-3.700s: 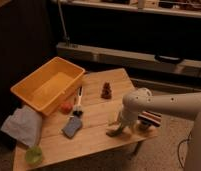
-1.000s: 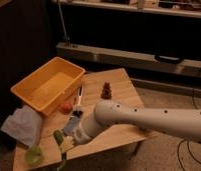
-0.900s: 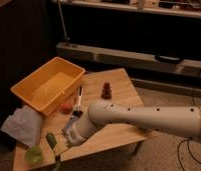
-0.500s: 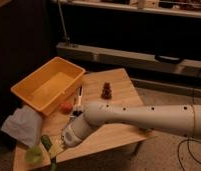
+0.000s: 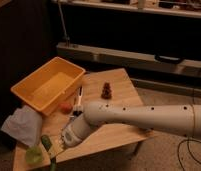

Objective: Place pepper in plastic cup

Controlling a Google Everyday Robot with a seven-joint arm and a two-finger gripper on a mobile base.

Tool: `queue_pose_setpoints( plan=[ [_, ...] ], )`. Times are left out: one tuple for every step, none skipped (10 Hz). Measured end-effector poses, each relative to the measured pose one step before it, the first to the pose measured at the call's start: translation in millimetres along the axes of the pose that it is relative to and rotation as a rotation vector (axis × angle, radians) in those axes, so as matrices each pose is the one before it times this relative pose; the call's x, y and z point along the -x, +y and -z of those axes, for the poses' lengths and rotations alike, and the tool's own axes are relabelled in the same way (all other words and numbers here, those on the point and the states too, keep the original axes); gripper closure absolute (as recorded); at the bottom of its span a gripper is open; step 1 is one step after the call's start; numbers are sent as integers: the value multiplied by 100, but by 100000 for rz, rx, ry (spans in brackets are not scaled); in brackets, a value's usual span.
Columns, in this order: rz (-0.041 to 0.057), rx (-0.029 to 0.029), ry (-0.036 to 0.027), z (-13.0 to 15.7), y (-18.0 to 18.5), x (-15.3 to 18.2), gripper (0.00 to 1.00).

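The pepper [image 5: 45,143] is a slim dark green piece held at the tip of my gripper [image 5: 50,150], well above the table's front left corner. The gripper is shut on it. The plastic cup [image 5: 33,155] is small, round and light green. It stands on the table just left of and below the pepper, very close to it. My white arm [image 5: 139,117] reaches in from the right across the table's front half.
A big yellow-orange bin [image 5: 49,86] stands at the back left. A small red-orange round thing [image 5: 66,106] and a white pen-like item [image 5: 79,97] lie beside it. A brown cone-shaped object [image 5: 107,91] stands mid-table. A white cloth [image 5: 21,125] lies at the left edge.
The arm has swung left across the table front, carrying the pepper from near the middle to right beside the green cup.
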State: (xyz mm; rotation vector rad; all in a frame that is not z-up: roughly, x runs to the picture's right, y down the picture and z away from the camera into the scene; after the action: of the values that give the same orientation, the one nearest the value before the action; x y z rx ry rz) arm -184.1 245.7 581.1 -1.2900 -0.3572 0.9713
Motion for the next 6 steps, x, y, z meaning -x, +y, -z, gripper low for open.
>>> queue_pose_setpoints(
  plan=[
    [-30,-30,-3,7,-18,-5,100],
    [136,-172,-78,35,-18,69,100],
    [805,-555,-148,122,-37,254,100],
    [3778,-732,-315,217,218,1102,100],
    [3663,-899,-624,18,213,1530,100],
    [3652,-670,-950,-130,96,1891,100]
  ],
)
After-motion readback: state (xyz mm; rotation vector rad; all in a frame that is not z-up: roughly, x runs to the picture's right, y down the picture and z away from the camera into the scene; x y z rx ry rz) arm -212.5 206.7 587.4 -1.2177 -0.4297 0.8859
